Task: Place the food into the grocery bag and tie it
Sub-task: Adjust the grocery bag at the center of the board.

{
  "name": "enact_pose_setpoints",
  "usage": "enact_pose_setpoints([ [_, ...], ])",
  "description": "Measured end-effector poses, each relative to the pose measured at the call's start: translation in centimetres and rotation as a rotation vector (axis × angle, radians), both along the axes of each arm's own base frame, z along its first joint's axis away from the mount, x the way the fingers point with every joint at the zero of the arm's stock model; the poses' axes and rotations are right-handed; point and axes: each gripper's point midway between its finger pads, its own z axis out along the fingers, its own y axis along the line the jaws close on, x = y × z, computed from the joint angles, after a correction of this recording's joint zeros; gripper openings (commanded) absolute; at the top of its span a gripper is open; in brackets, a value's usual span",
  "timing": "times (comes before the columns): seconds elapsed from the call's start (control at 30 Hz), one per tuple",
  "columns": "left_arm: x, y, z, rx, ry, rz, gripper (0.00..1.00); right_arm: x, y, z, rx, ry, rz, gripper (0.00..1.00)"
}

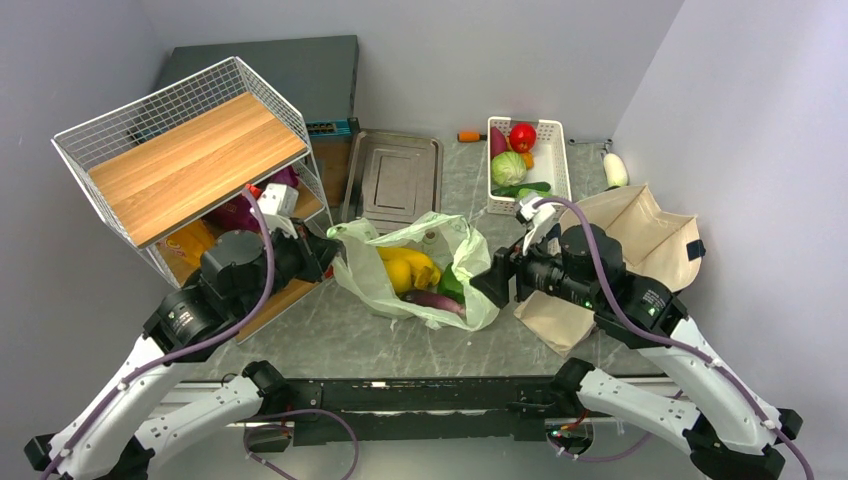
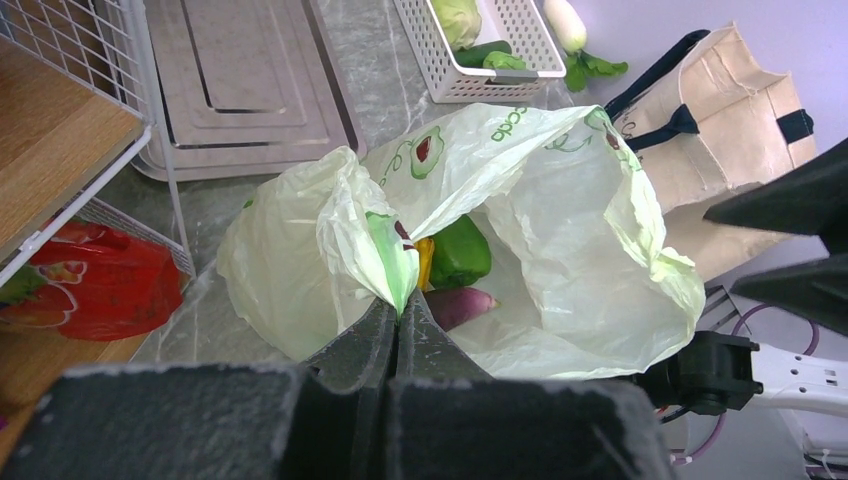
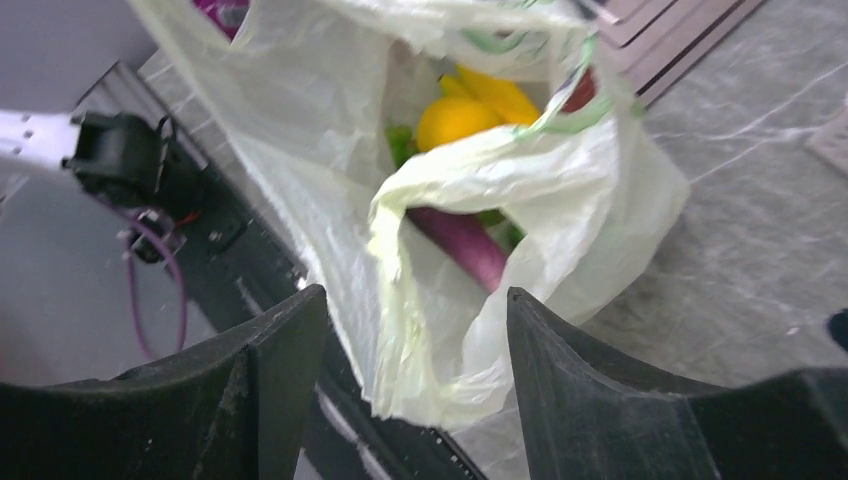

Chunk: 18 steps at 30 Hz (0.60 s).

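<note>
The pale-green grocery bag [image 1: 470, 262] lies open in the middle of the table. Food rests inside it: yellow bananas [image 1: 405, 266], a lemon [image 3: 452, 120], a glossy green vegetable [image 2: 460, 250] and a long purple vegetable [image 3: 465, 246]. At the bag's left side, my left gripper [image 2: 405, 308] is shut on a bunched fold of its rim [image 2: 385, 250]. My right gripper [image 3: 415, 315] stands open at the bag's right side. A hanging fold of the rim [image 3: 430, 330] sits between its fingers, touching neither.
A wire rack with a wooden shelf [image 1: 190, 160] stands at the left, over a red packet [image 2: 90, 285]. Behind the bag are a metal tray [image 1: 395, 180] and a white basket of vegetables [image 1: 527, 160]. A beige canvas tote [image 1: 640, 240] lies on the right.
</note>
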Motion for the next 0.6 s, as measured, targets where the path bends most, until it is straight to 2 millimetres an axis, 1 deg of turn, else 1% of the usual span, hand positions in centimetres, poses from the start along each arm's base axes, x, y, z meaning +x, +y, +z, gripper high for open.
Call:
enact_pose_setpoints([
  [0.1, 0.1, -0.1, 0.0, 0.001, 0.000, 0.000, 0.00, -1.3, 0.5, -1.3, 0.006, 0.051, 0.062, 0.67],
  [0.17, 0.2, -0.2, -0.1, 0.002, 0.001, 0.000, 0.00, -2.0, 0.8, -2.2, 0.007, 0.082, 0.095, 0.63],
  [0.37, 0.1, -0.1, 0.0, -0.002, -0.003, 0.000, 0.00, -2.8, 1.5, -4.3, -0.006, 0.150, 0.141, 0.51],
  [0.4, 0.1, -0.1, -0.1, -0.003, -0.002, 0.000, 0.00, -2.9, 1.7, -4.6, -0.007, 0.161, 0.148, 0.47],
  [0.43, 0.0, 0.0, -0.1, -0.003, -0.003, 0.000, 0.00, -2.9, 1.8, -4.9, -0.010, 0.171, 0.153, 0.38],
  [0.47, 0.0, 0.0, -0.1, -0.003, -0.003, 0.000, 0.00, -2.9, 1.9, -5.2, -0.014, 0.177, 0.156, 0.24],
  [0.5, 0.0, 0.0, -0.1, -0.004, -0.004, 0.000, 0.00, -2.8, 2.1, -5.4, -0.018, 0.184, 0.159, 0.05],
  [0.53, 0.0, 0.0, 0.0, -0.005, -0.005, 0.000, 0.00, -2.8, 2.2, -5.6, -0.021, 0.189, 0.161, 0.00],
  [0.6, -0.1, 0.0, 0.0, -0.008, -0.006, 0.000, 0.00, -2.6, 2.5, -5.7, -0.022, 0.192, 0.162, 0.00],
])
